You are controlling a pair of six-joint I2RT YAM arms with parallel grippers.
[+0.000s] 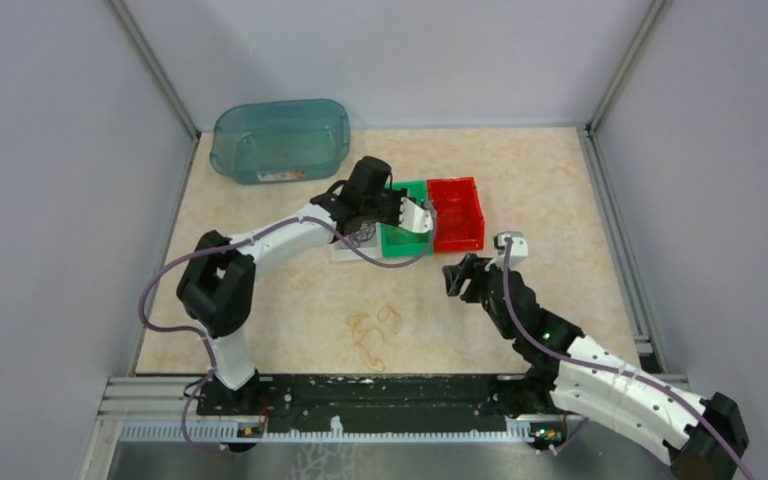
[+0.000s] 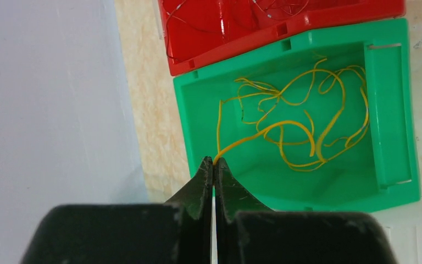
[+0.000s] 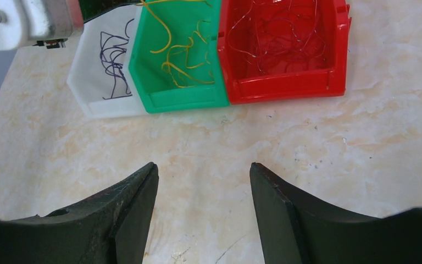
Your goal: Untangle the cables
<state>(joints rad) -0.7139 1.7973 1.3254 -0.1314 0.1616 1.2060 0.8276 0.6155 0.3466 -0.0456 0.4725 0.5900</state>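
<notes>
My left gripper is shut on the end of a yellow cable. That cable trails into the loose yellow clump in the green bin, and in the top view the left gripper hangs over that bin. Thin red cables lie in the red bin, and dark purple cables lie in the white bin. A small yellow-orange clump rests on the table. My right gripper stands open above bare table in front of the bins, holding nothing.
A teal plastic tub stands at the back left. The three bins sit side by side mid-table, with the red bin on the right. Grey walls and metal rails close in the table on both sides.
</notes>
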